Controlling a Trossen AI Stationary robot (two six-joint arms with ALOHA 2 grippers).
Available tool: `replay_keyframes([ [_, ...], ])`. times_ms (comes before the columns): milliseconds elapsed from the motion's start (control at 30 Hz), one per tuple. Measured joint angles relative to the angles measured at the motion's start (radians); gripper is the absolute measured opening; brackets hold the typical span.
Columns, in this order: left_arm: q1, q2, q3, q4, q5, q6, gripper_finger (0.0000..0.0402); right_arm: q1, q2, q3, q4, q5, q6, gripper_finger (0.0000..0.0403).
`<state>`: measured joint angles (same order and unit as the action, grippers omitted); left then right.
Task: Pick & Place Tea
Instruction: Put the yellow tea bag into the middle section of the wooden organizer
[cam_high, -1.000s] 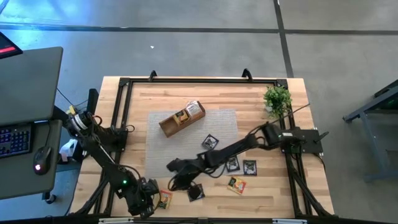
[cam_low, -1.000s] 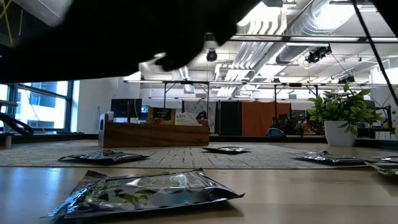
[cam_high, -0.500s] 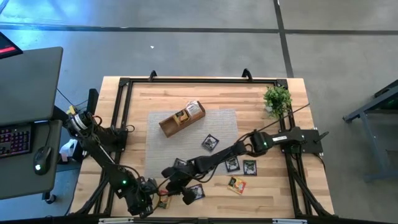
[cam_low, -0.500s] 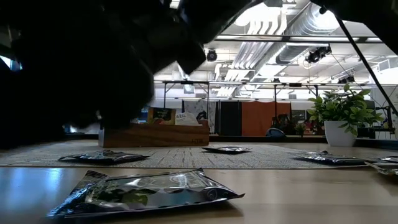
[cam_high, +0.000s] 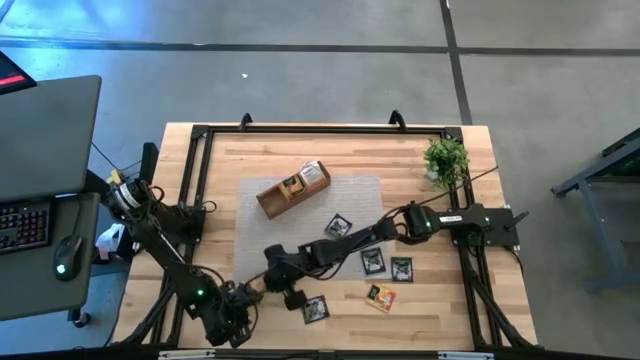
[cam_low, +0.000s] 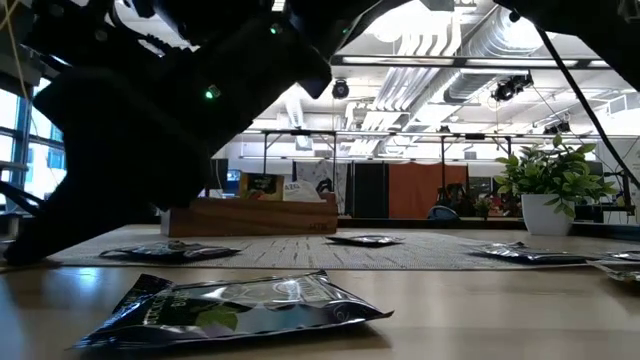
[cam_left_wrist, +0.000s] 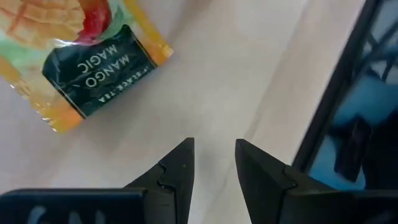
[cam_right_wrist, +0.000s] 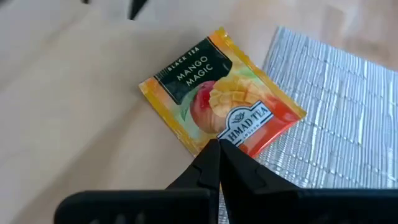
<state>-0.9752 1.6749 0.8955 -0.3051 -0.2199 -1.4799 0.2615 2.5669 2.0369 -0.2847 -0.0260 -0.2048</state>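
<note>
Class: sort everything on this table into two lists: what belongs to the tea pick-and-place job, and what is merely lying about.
Belongs: mango sachet in the right gripper; loose sachets; wooden tray; left gripper, open nearby.
Lying about: potted plant; grey mat.

Grey concrete floor (cam_high: 330, 60) around light wooden table (cam_high: 300, 150), dark seam lines crossing it. Dark desk (cam_high: 45, 135) beside table, with keyboard (cam_high: 22, 222) and mouse (cam_high: 66, 250). Low view: open office behind, exposed ceiling ducts (cam_low: 470, 40), strip lights, bright windows (cam_low: 40, 165), orange partition (cam_low: 415, 190).
</note>
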Motion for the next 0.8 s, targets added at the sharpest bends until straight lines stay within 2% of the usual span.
replay_keyframes([
  [200, 0.0, 0.0, 0.0, -0.058, -0.06, -0.09, 0.0115, 0.004, 0.0, -0.002, -0.009, 0.093, 0.016, 0.0002],
  [333, 0.0, -0.006, 0.0, -0.101, -0.114, -0.147, 0.0115, 0.0, -0.001, -0.004, 0.021, 0.116, 0.033, 0.0001],
  [567, -0.012, -0.017, 0.0, -0.173, -0.303, -0.428, 0.0115, 0.0, 0.002, -0.006, 0.074, 0.18, 0.102, 0.0001],
  [800, -0.049, -0.008, 0.0, -0.23, -0.29, -0.651, 0.0115, 0.0, 0.002, -0.005, 0.035, 0.209, 0.175, 0.0001],
])
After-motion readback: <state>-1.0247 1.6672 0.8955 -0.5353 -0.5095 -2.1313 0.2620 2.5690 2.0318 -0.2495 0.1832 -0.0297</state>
